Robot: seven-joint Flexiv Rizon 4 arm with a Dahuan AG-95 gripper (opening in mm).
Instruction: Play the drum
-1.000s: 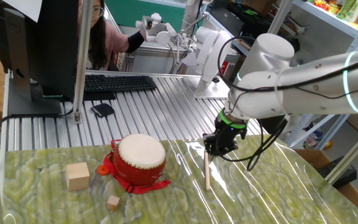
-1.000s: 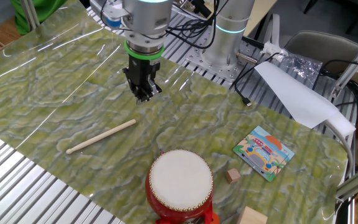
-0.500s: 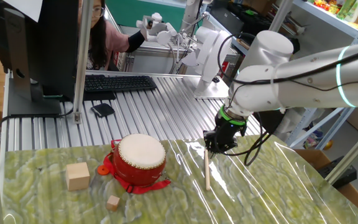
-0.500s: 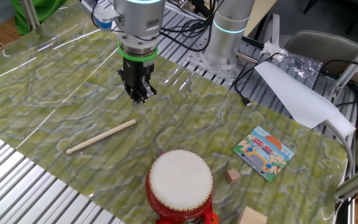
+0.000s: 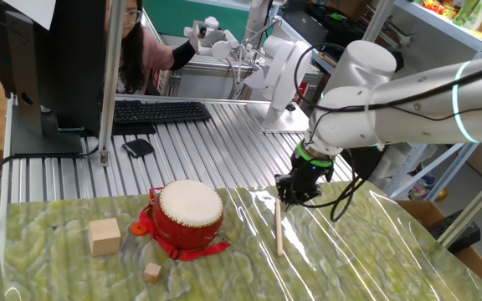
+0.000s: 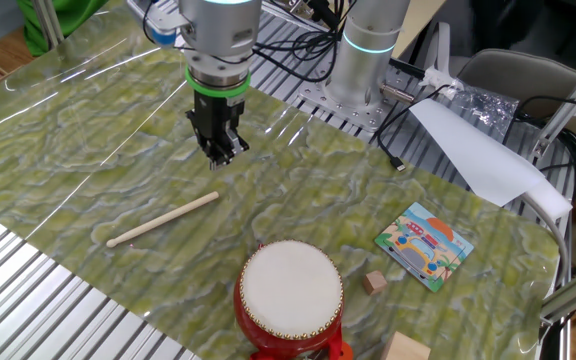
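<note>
Black two-finger gripper above the thin wooden stick's far end; its spread is unclear.
From the other side, the round red toy drum sits at the mat's near edge, well apart from the gripper, green marbled mat between.

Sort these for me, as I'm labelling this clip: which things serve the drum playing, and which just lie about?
For the job: drum, wooden stick, gripper.

Lying about: large wooden cube, small wooden cube, picture card.

A seated person faces a monitor and keyboard.
</note>
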